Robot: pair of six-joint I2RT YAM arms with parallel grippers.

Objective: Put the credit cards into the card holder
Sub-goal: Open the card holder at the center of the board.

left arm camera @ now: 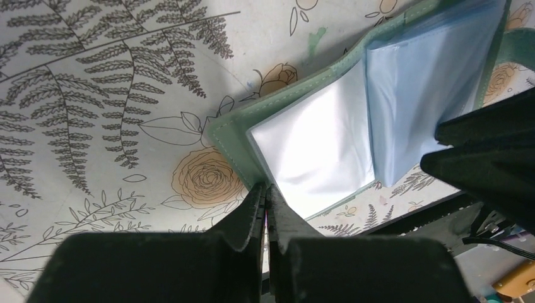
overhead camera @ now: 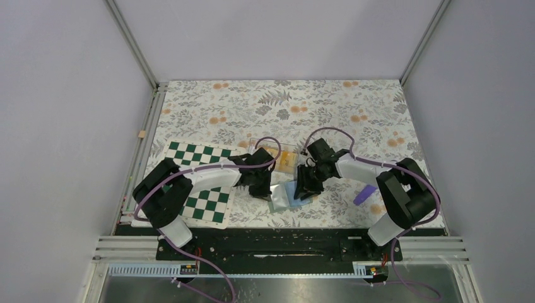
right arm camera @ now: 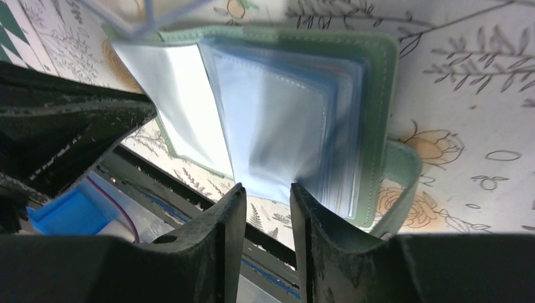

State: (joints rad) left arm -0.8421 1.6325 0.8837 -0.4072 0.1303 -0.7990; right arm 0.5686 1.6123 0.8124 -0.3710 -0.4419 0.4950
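The card holder [overhead camera: 285, 197] lies open between the arms; the left gripper [left arm camera: 265, 194], closed, sits at its cover edge, probably to steady it; the right gripper [right arm camera: 268, 192], slightly parted and empty, hovers at the sleeves; the credit cards [overhead camera: 287, 161] lie just beyond.

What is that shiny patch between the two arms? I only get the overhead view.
Observer: It is an open card holder with a green stitched cover. The shine comes from its clear plastic sleeves, which the wrist cameras show up close.
Operator: Are the claws squeezing it?
Observer: The right gripper has its fingers apart at the sleeves' near edge. The left gripper has its fingers pressed together at the holder's corner, and I cannot tell whether it pinches anything.
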